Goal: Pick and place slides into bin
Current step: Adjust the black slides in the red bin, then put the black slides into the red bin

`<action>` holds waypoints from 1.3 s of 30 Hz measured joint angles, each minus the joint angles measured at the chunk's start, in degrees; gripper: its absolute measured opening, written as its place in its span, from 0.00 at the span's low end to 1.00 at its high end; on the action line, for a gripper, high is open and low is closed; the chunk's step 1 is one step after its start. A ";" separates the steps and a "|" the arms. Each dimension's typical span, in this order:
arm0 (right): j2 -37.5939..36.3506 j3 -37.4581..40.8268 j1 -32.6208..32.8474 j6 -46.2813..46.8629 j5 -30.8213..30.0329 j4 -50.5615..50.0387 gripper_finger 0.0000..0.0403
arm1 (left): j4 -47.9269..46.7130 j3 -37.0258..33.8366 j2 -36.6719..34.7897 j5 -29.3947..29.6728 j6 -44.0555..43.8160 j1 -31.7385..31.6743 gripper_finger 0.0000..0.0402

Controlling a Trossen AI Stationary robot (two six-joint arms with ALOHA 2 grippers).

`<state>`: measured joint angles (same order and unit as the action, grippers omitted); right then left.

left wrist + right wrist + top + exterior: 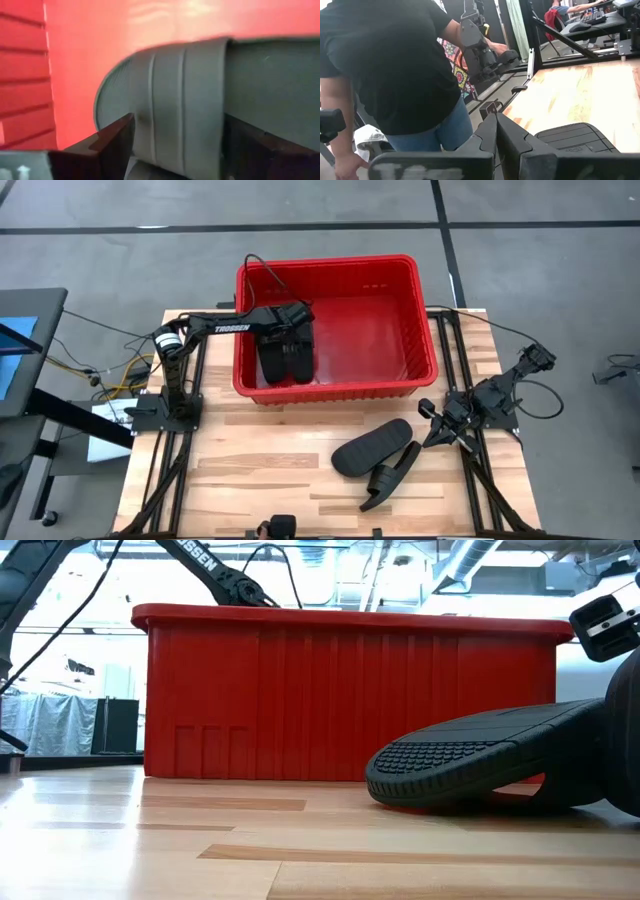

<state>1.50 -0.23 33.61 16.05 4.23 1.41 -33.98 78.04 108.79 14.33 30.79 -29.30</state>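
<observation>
The red bin [420, 330] stands at the table's far middle; in the low view its wall [350, 690] fills the background. My left gripper [290, 318] reaches down into the bin's left part, over two black slides [285, 360] lying side by side, and is part open around one of them [185, 100]. Two more black slides [372, 447] [392, 475] lie on the table in front of the bin, one resting partly on the other [480, 765]. My right gripper [432, 436] is shut and empty just right of them; one slide shows below it [575, 137]. My left gripper has the slide's wide ribbed strap [150, 110] between its two fingers [117, 140], one at each edge of the strap. The fingers come from above, pointing down into the bin. Whether the sole rests on the bin floor I cannot tell.
A person in a dark shirt [395, 65] stands beside the table in the right wrist view. Cables run over the bin's far rim [255, 265]. Bare wooden tabletop [250, 470] lies at the front left.
</observation>
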 joint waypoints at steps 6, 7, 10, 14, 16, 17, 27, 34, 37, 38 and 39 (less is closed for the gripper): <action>0.00 -0.02 0.00 0.00 0.01 0.00 0.00 | -3.55 3.37 0.00 -2.87 1.97 0.00 0.65; -0.02 -0.02 0.00 0.02 0.01 0.00 0.00 | -4.62 4.14 -0.02 -3.01 2.28 0.00 0.65; -0.01 -0.01 0.00 0.01 0.01 0.02 0.00 | -8.37 6.78 -0.02 -2.81 2.50 -0.13 0.65; 0.00 -0.02 0.00 0.01 0.01 0.02 0.00 | -15.55 12.99 -0.02 -3.31 -1.22 -0.78 0.65; -0.01 0.00 0.00 0.01 0.02 0.02 0.00 | -18.38 16.69 -0.12 -7.21 -5.67 -1.62 0.65; 0.00 0.00 0.00 0.00 0.02 0.00 0.00 | -18.81 18.06 -0.47 -10.39 -7.88 -2.27 0.65; -0.02 -0.02 0.00 0.02 0.02 0.02 0.00 | -6.15 22.20 -12.69 -34.12 -23.42 -7.93 0.65; 0.00 -0.02 0.00 0.00 0.02 0.02 0.00 | 9.43 18.74 -25.73 -35.09 -30.21 -6.81 0.65; 0.00 0.00 0.00 0.02 0.00 0.02 0.00 | 16.39 13.89 -31.61 -34.87 -34.10 -5.60 0.65; -0.02 -0.02 0.00 0.02 0.02 0.02 0.00 | 18.76 11.86 -33.62 -34.88 -35.43 -5.05 0.65; -0.02 0.00 0.00 0.01 0.01 0.02 0.00 | 20.83 9.60 -35.58 -34.89 -36.78 -4.62 0.65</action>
<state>1.48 -0.23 33.61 16.06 4.24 1.43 -13.15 87.65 73.21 -20.56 -5.99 -33.92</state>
